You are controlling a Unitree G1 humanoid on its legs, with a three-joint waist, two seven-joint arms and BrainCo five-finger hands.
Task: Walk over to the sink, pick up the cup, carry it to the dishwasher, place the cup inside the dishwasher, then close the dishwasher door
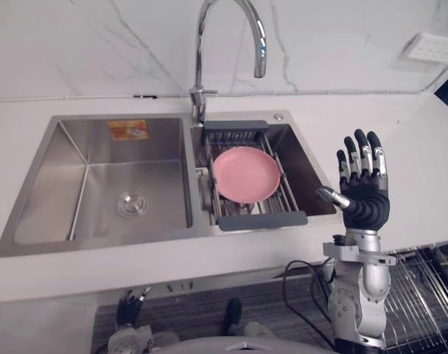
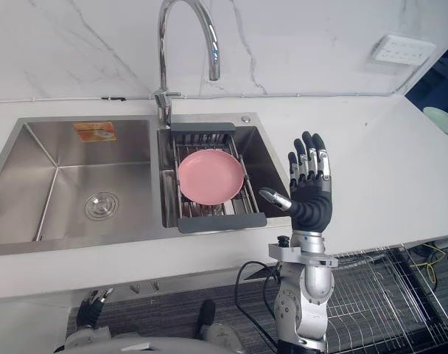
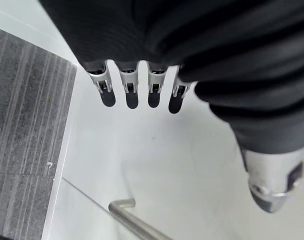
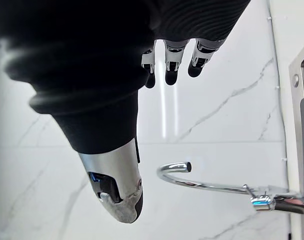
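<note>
My right hand [image 1: 365, 199] is raised over the counter just right of the sink [image 1: 62, 184], palm toward the basins, fingers straight and open, holding nothing. The right wrist view looks past the same hand [image 4: 92, 60] at the faucet [image 4: 202, 186]. My left hand [image 1: 128, 306] hangs low in front of the counter at the lower left. Its fingers [image 3: 132, 92] are straight and empty in the left wrist view. A pale green object [image 2: 441, 118] sits at the counter's far right edge, partly cut off. The dishwasher's wire rack [image 2: 371, 287] shows below the counter at the lower right.
A pink plate [image 1: 246, 175] lies on a dark drain rack [image 1: 261, 219] across the right basin. The tall chrome faucet [image 1: 231, 29] arches between the basins. A wall socket [image 1: 434, 46] is at the upper right. A metal bar handle [image 3: 132, 220] shows below my left hand.
</note>
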